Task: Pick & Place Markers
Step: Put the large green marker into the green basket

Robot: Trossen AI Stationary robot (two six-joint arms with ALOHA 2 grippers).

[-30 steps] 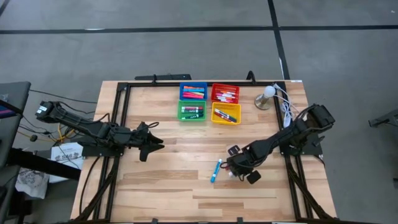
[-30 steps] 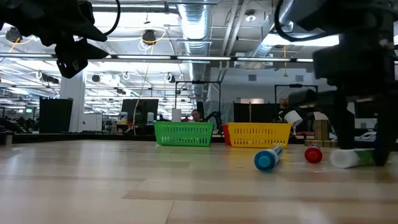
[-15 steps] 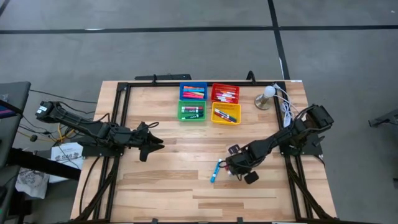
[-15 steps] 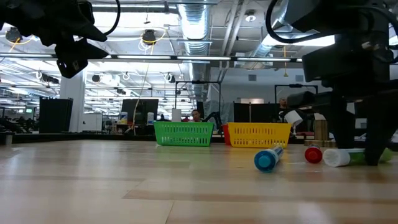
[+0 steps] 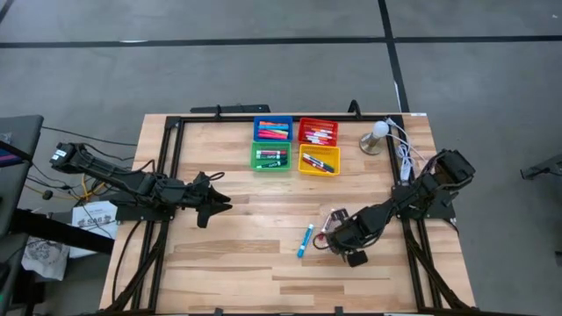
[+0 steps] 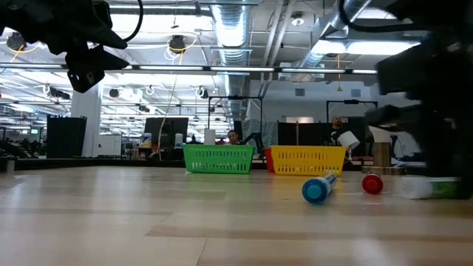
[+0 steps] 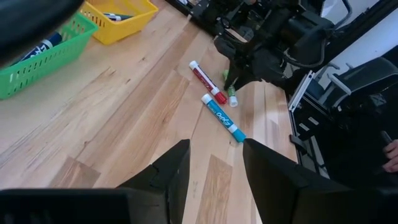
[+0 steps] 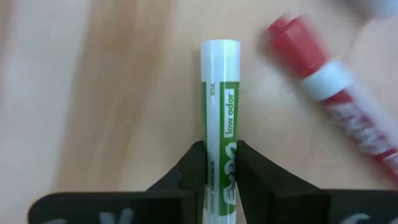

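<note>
Three markers lie on the wooden table right of centre: a blue one (image 5: 305,240) (image 7: 222,117), a red one (image 7: 207,83) (image 8: 323,93) and a green one (image 8: 220,118) (image 6: 429,189). My right gripper (image 8: 220,163) (image 5: 334,243) points down over them and is shut on the green marker. The red marker lies just beside it, the blue one a little farther toward the table's left. My left gripper (image 5: 219,202) (image 7: 214,146) hovers open over the table's left part, holding nothing. My right gripper pinches the green marker's white-and-green barrel (image 8: 220,149) between its two fingers (image 8: 191,169), away from the white end (image 8: 220,46). The fingers come from above, pointing down, and lie across the marker. The marker lies level at the table top; whether it is lifted clear I cannot tell.
Four small bins with several markers stand at the far middle: blue (image 5: 273,129), red (image 5: 318,132), green (image 5: 271,157), yellow (image 5: 319,160). A white bulb on a round base (image 5: 376,138) with a white cable stands at the far right. A black frame (image 5: 176,175) borders the table.
My right gripper has shifted a little toward the table's near edge, rolled about its own axis, and its fingers have narrowed until they shut on the green marker. The green marker has slid slightly with it. The blue and red markers have stayed put.
</note>
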